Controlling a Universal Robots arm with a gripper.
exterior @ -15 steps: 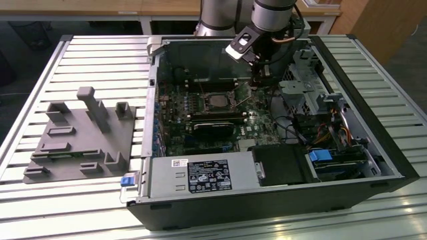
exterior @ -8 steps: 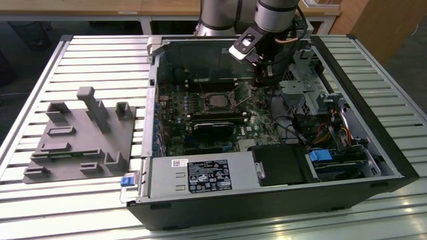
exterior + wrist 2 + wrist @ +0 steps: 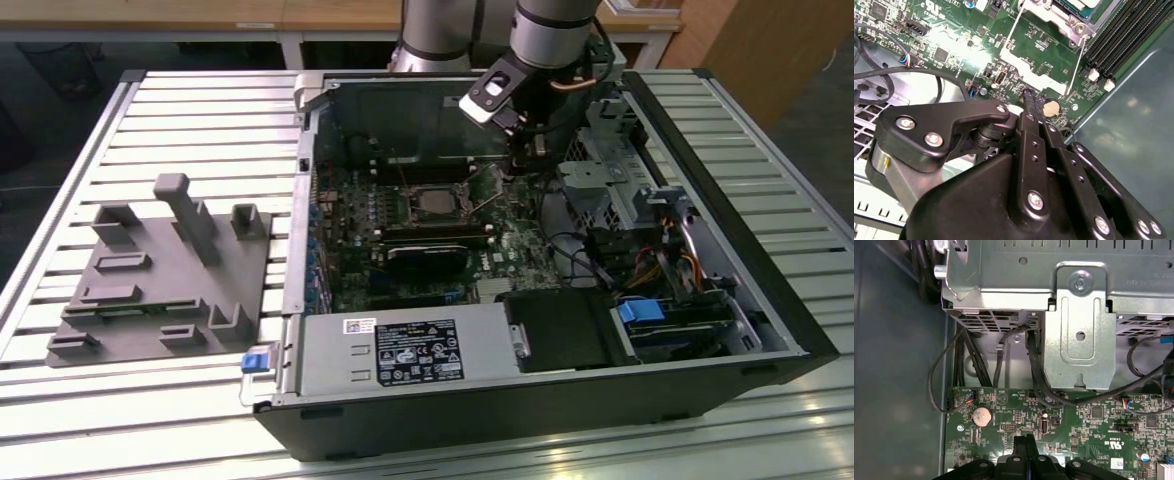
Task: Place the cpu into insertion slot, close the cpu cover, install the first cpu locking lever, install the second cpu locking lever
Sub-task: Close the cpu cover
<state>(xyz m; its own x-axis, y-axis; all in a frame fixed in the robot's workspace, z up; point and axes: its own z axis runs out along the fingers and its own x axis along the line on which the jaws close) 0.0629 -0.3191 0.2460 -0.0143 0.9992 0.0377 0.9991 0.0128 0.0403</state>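
Item: cpu (image 3: 434, 205) is sitting in insertion slot (image 3: 400, 206) on motherboard (image 3: 1079, 432); cpu cover (image 3: 1054, 21) is seemingly lying flat over it. Jaws are pressing together, gripping nothing visible, tips hovering near 2 wire locking levers (image 3: 1075, 65). Step 3 is seemingly beginning, calling for a lever pushed down under its catch.

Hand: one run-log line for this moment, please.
hand shut | tips near motherboard, beside coin cell | cpu in insertion slot

Open black computer case (image 3: 534, 425) on a slatted metal table (image 3: 134, 420).
- Outside the case, at the exterior view's left: grey moulded fixture block (image 3: 147, 300).
- Inside the case: labelled silver power supply (image 3: 400, 352), black heatsink block (image 3: 427, 262), silver drive cage (image 3: 1079, 325), coin cell battery (image 3: 981, 416).
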